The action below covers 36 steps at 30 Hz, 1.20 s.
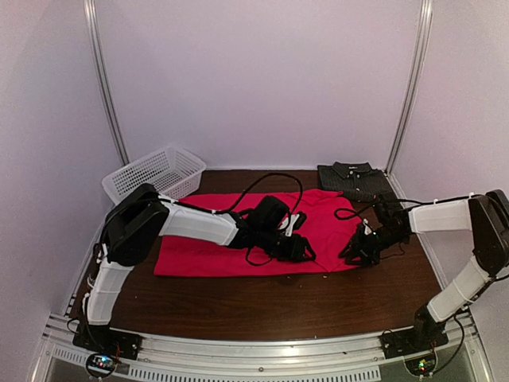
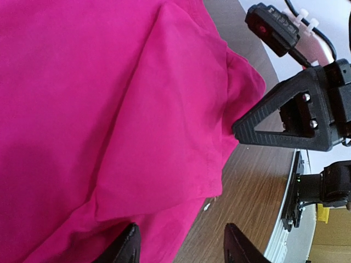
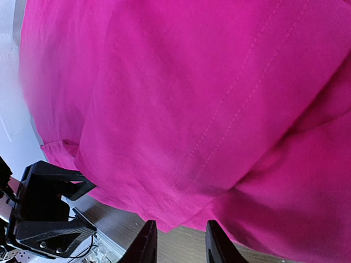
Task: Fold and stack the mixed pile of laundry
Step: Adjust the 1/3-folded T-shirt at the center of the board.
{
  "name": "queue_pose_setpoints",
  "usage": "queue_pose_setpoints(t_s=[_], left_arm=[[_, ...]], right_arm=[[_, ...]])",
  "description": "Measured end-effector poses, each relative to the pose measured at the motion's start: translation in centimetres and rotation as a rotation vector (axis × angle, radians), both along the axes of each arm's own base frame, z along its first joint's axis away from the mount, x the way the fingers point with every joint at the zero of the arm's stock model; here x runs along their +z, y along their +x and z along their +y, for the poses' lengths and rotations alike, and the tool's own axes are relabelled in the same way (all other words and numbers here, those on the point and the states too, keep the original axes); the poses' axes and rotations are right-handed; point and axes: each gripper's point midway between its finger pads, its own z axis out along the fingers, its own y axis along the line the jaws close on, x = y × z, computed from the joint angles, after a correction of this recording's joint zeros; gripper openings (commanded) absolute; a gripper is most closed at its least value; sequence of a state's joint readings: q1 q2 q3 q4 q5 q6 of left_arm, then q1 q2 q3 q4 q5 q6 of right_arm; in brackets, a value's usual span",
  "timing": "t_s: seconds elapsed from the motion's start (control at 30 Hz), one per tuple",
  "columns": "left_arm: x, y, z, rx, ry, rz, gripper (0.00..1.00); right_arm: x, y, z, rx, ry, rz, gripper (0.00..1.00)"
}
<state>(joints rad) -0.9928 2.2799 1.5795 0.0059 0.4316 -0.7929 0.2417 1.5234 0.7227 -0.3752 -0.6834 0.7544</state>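
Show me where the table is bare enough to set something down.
Widest bare table: the front strip between the red shirt and the arm bases. A slim strip lies behind it, between basket and dark shirt. Crowded: the middle, with the left gripper and right gripper at that shirt.

Lab test cell: white walls, aluminium rails.

the red-pink t-shirt lay spread flat across the middle of the surface; the dark pinstriped shirt sat folded at its far right corner.
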Motion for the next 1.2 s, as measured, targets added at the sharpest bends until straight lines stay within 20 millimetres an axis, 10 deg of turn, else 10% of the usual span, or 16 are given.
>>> queue_pose_setpoints(t_s=[0.8,1.2], left_arm=[[-1.0,-0.8,-4.7,0.071,-0.136,0.032,0.55],[0.5,5.9,-2.3,0.225,-0.207,0.017,0.55]], right_arm=[[-1.3,-0.5,-4.7,-0.080,-0.189,-0.003,0.31],[-1.7,-0.7,-5.0,-0.087,-0.199,0.003,0.31]])
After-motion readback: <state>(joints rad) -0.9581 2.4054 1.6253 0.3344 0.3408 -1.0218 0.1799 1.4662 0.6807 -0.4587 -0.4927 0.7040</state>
